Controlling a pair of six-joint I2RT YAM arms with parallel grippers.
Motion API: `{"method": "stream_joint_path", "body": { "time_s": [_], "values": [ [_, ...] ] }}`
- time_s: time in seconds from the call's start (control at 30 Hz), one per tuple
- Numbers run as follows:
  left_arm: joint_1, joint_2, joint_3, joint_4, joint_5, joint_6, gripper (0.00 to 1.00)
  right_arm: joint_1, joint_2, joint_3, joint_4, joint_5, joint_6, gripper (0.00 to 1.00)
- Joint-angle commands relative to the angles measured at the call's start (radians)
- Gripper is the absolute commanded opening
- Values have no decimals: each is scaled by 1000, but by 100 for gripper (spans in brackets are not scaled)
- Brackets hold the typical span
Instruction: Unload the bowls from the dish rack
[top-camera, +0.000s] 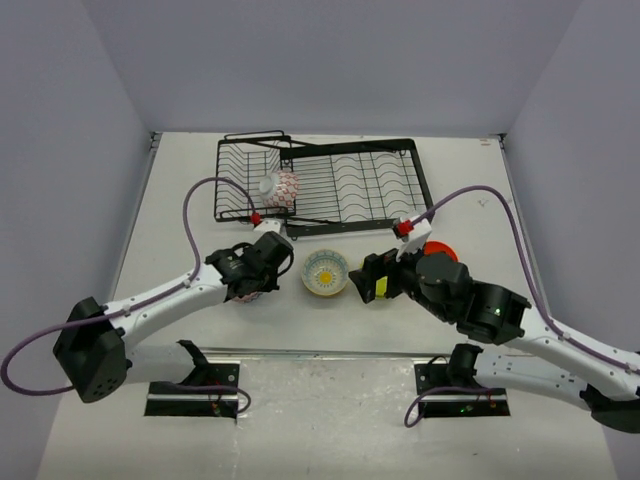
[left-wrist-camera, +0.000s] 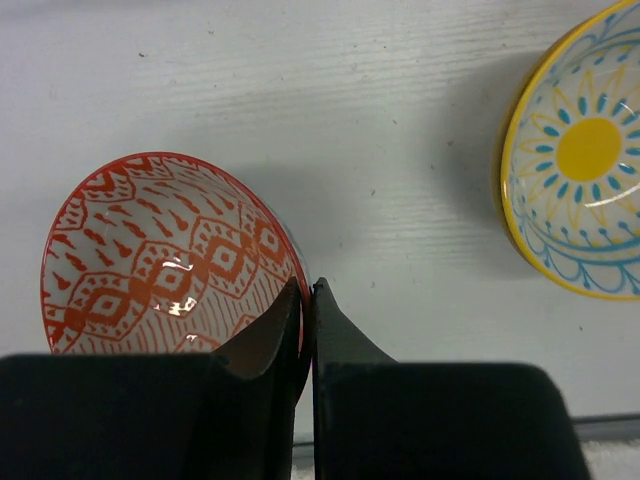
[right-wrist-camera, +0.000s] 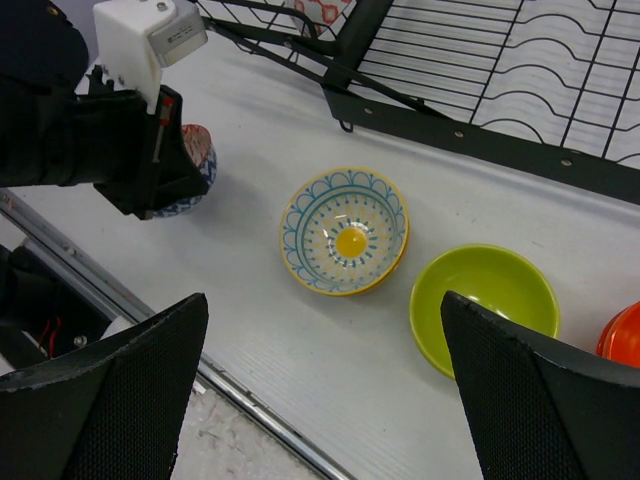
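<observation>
My left gripper (left-wrist-camera: 308, 288) is shut on the rim of a bowl with a red-and-white pattern inside (left-wrist-camera: 170, 260), low over the table, left of the cream bowl with the yellow centre (top-camera: 326, 273). In the right wrist view this held bowl (right-wrist-camera: 197, 150) shows a blue-patterned outside. My right gripper (right-wrist-camera: 325, 300) is open and holds nothing, hovering near the cream bowl (right-wrist-camera: 345, 230) and a lime green bowl (right-wrist-camera: 485, 300). An orange bowl (top-camera: 440, 250) sits beside it. The black wire dish rack (top-camera: 345, 228) holds one red-and-white bowl (top-camera: 278, 188) on its left side.
The rack (right-wrist-camera: 470, 130) spans the back of the table. The table's metal front edge (right-wrist-camera: 250, 405) runs nearer my arm bases than my right gripper is. Purple cables loop over both arms.
</observation>
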Motion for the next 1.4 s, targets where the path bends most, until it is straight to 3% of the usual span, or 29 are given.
{"method": "stream_joint_path", "body": {
  "time_s": [0.0,0.23,0.5,0.53,0.6,0.77,0.83,0.9,0.97,1.07,1.17,1.23,1.27,1.37],
  "values": [
    [-17,55,-38,165,-135,-60,0,-14,24,33,6,17,-8,99],
    [-59,164,-59,262,-179,-93,0,-45,8,-18,66,-34,-14,99],
    [-122,255,-60,268,-229,-150,0,-96,75,-22,77,-57,-20,99],
    [-122,264,-57,267,-227,-150,4,-112,106,-22,83,-71,-18,99],
    [-123,263,-59,261,-218,-152,32,-123,133,-25,95,-86,-12,99],
    [-126,160,-49,215,-204,-146,63,-184,170,-33,161,-123,12,99],
    [-126,79,-8,160,-245,-139,69,-246,166,-39,203,-138,35,99],
    [-125,-7,56,71,-306,-126,99,-301,167,-48,276,-204,55,99],
    [-114,-58,127,9,-345,-92,100,-319,204,-50,338,-265,60,99],
    [20,-139,190,7,-272,12,100,-339,297,-45,503,-419,78,99],
    [381,-188,234,27,-111,112,100,-378,436,5,655,-591,155,99],
    [537,-222,256,31,24,149,100,-418,513,30,755,-706,208,99],
    [696,-257,254,35,82,160,100,-447,590,42,843,-739,279,99],
    [937,-338,207,63,267,183,100,-479,705,60,994,-853,400,99]
  ]
}}
